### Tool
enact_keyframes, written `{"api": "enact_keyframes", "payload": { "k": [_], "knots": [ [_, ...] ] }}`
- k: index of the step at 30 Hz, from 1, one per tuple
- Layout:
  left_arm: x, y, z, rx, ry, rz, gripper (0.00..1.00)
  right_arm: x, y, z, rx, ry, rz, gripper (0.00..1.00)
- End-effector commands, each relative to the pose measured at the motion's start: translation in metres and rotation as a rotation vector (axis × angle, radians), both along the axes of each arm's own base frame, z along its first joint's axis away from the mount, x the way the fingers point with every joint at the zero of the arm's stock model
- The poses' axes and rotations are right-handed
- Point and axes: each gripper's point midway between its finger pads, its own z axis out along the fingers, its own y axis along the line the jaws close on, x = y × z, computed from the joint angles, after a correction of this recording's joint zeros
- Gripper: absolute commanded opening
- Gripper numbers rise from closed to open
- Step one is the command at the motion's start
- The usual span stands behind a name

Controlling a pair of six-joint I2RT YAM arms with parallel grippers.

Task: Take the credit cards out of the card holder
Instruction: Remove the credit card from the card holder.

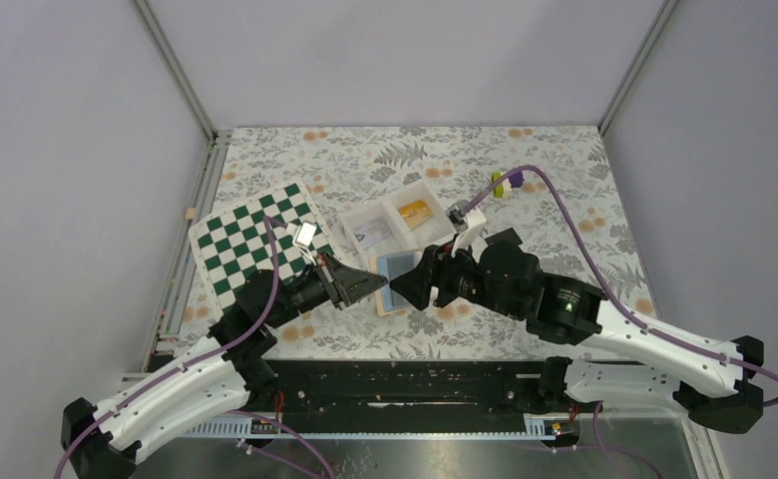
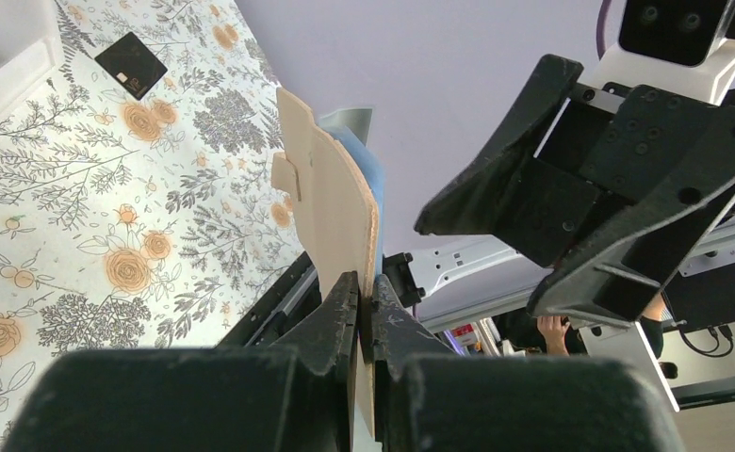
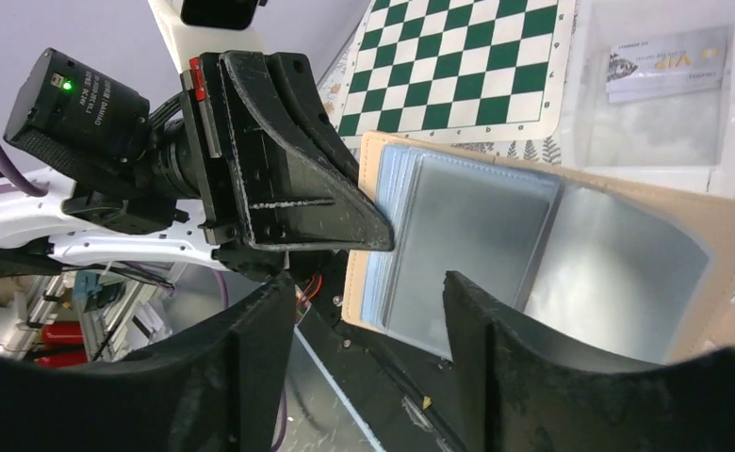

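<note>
So the left gripper (image 2: 366,287) was clamped on just the tan edge of the card holder (image 2: 331,207), holding it up over the middle of the table (image 1: 565,180), right gripper (image 3: 364,287) gaping wide facing it. Reckon one hard tug could've yanked the holder loose

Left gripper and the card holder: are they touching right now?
Touching. The left wrist view shows the left gripper closed on the tan edge of the card holder, with no gap.

the top view looks down from high above and behind the card holder (image 1: 401,265). both wrist views sit close to it, facing each other from its left and right, so all three share it.
</note>
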Motion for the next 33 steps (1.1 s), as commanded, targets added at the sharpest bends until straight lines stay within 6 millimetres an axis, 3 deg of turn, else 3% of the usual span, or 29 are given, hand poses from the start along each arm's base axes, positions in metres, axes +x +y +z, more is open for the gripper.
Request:
{"api": "enact_keyframes", "payload": {
  "k": [1,6,10,25,29,33],
  "knots": [
    [-0.003,0.001,0.040,-0.102,-0.076,-0.008,0.00,0.006,0.010,0.007,0.019,-0.039,-0.012,0.70],
    [-0.009,0.001,0.047,-0.141,-0.088,-0.032,0.00,0.020,0.008,-0.013,-0.090,-0.085,-0.063,0.73],
    [-0.011,0.002,0.051,-0.161,-0.091,-0.038,0.00,0.023,0.009,-0.026,-0.120,-0.088,-0.072,0.69],
    [-0.011,0.003,0.050,-0.169,-0.097,-0.037,0.00,0.029,-0.017,-0.027,-0.132,-0.145,-0.139,0.54],
    [-0.012,0.003,0.051,-0.169,-0.099,-0.040,0.00,0.039,-0.032,-0.036,-0.200,-0.150,-0.217,0.52],
    [-0.012,0.004,0.047,-0.152,-0.097,-0.033,0.00,0.047,-0.060,-0.030,-0.226,-0.175,-0.319,0.52]
  ]
}}
